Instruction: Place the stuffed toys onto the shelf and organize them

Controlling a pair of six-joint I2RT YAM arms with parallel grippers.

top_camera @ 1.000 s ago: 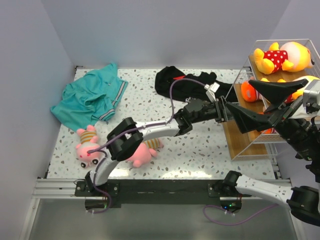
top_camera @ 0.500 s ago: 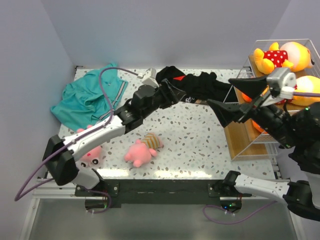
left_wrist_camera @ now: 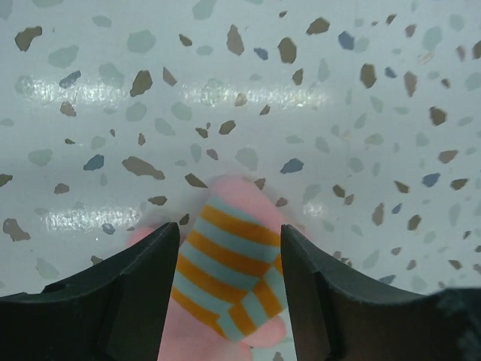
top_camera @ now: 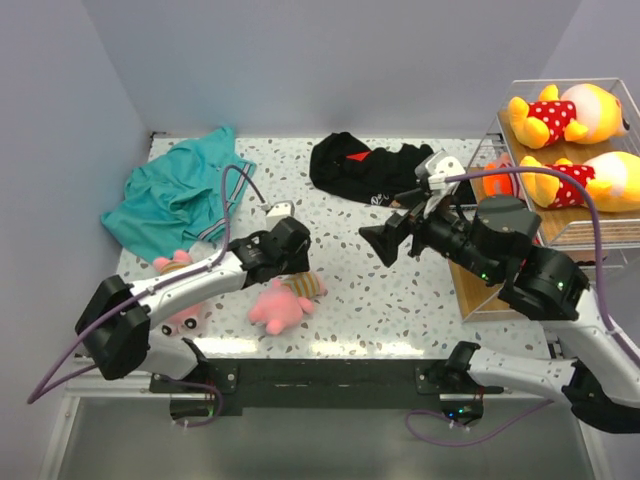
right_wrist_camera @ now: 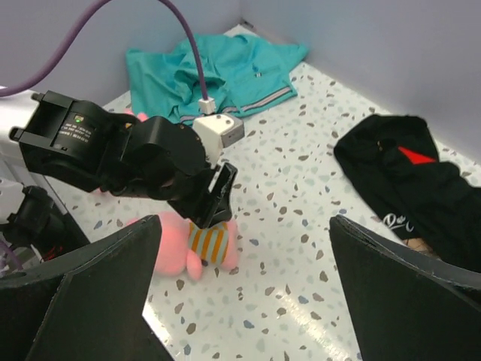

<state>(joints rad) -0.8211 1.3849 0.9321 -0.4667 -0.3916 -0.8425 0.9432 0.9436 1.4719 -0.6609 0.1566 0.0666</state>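
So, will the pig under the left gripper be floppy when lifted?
Probably soft: the pig looks plush, so it should squash in a grip. Its limbs may droop. Lying flat, it seems unlikely to roll.

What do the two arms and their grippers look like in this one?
The left arm and right arm have white tubular links between bulky black joints. A purple cable loops along each. The left gripper and right gripper each have two broad, matte black, wedge-shaped fingers, with a small pale box at the wrist.
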